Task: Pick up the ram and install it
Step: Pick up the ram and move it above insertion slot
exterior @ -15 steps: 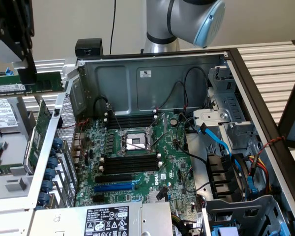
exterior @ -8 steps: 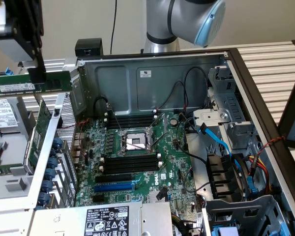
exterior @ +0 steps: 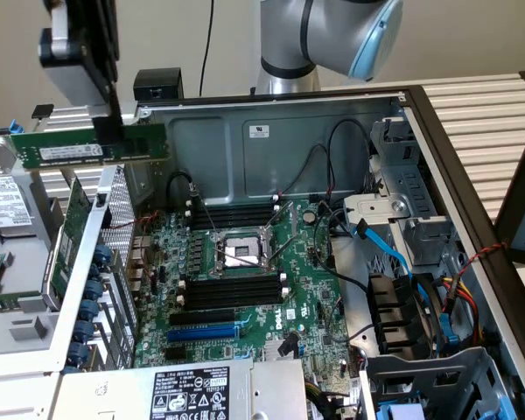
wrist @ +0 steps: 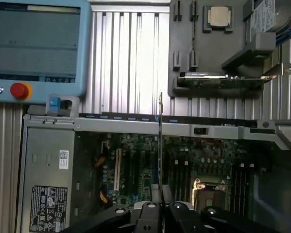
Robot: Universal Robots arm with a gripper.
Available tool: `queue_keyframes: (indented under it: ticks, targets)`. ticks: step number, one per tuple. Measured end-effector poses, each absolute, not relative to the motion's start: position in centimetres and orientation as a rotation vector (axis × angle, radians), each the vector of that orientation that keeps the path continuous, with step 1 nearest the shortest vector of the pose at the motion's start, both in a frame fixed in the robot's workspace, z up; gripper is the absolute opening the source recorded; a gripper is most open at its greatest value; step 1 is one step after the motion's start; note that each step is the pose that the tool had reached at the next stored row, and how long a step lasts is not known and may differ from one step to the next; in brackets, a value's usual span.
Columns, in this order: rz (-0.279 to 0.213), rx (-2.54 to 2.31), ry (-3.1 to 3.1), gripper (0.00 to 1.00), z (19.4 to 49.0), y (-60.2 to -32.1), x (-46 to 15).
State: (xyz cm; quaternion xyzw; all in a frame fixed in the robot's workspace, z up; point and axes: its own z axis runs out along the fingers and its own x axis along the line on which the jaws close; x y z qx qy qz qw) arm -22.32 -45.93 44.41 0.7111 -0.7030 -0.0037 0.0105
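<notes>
**A:** Gripper (wrist: 161, 206) right up front is pinched tight on the ram (wrist: 160, 145), with the stick edge-on between the fingers.

**B:** Yep. It hangs well above the CPU socket (exterior: 238, 254), off toward the exterior view's left of it. Not seated in anything yet.

**A:** My worry is that a thin pinch lets it tilt. Then it'd meet the memory slots (exterior: 232, 293) beside the socket crooked and jam, or flex the board.
</notes>
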Motion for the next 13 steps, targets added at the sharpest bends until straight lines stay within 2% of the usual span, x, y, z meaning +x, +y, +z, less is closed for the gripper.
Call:
queue_keyframes:
  ticks: [13]
  targets:
    - [-0.015, 2.235, -2.178, 0.13, 44.3, -45.9, -16.5]
